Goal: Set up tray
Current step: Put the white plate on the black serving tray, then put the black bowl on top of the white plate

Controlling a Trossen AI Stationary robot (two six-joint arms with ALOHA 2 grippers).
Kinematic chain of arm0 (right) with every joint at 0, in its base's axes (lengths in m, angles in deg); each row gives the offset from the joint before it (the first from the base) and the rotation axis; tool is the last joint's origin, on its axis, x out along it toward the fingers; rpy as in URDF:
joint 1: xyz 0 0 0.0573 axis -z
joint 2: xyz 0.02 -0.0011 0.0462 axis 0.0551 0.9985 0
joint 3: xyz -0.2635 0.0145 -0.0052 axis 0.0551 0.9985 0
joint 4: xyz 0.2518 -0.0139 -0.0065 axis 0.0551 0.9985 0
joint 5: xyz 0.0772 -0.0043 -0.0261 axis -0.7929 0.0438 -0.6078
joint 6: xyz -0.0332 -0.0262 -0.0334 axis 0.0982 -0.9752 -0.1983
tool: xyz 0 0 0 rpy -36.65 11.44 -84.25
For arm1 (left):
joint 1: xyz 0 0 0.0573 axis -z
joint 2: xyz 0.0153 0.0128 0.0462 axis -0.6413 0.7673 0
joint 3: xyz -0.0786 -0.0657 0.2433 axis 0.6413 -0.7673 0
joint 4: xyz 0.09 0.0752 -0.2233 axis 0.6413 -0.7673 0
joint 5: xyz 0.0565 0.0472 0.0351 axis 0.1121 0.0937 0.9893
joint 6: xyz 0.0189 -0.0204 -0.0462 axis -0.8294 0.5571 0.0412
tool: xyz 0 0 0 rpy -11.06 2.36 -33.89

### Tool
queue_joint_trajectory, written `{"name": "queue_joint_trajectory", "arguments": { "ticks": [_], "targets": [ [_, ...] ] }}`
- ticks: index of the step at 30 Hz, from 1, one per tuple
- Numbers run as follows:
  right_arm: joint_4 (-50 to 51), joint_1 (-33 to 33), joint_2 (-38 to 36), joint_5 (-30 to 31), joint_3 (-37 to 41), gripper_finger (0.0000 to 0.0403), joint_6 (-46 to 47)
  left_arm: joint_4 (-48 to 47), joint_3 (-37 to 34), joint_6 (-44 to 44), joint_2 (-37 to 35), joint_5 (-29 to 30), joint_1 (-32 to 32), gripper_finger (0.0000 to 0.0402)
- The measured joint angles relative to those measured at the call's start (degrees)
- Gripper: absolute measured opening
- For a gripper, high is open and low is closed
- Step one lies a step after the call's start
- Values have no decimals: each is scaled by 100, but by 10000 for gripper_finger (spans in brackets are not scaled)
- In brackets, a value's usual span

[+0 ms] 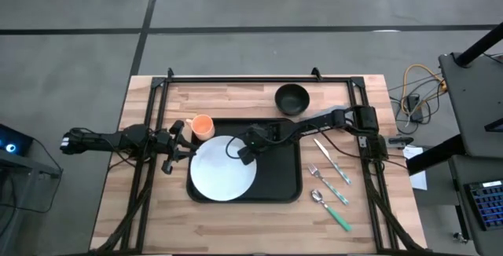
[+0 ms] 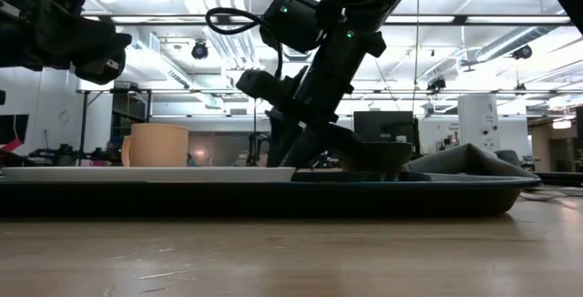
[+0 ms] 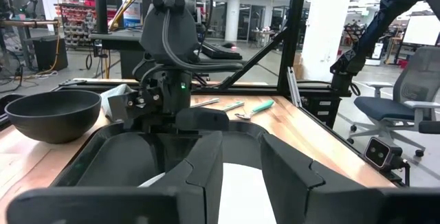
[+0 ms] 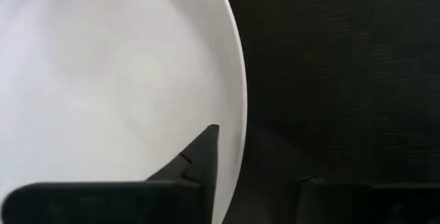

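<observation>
Since the round white plate (image 1: pixel 223 168) now lies on the flat black rimmed tray (image 1: pixel 284 185), the right pincer (image 1: pixel 250 152) straddles its rim, loosening to release; left pincer (image 1: pixel 182 140) waits released.

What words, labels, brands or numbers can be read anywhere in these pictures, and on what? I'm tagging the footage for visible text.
None can be read.
The tray, white plate, black bowl, orange cup and cutlery carry no visible print.
Shelved goods in the room behind the table, in the left wrist view: any labels are too small and blurred to read.
</observation>
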Motion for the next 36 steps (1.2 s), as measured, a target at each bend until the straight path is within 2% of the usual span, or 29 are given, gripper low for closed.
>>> {"name": "queue_joint_trajectory", "arguments": {
  "ticks": [8, 14, 24, 31, 36],
  "targets": [
    [3, 0, -5, -2, -57, 144, -38, -2, 0, -2, 0, 0, 2, 80],
    [145, 26, -149, -2, -251, 169, -184, -2, 0, -2, 0, 0, 2, 80],
    [1206, 132, -260, -158, -877, 167, -629, -1, 0, 0, 0, 2, 0, 80],
    [2108, 494, -442, -303, -924, 173, -1075, 0, 0, -2, 0, 0, 2, 80],
    [2187, 753, -703, -299, -907, 178, -1649, -1, 0, -2, 0, 1, 0, 80]
  ]
}}
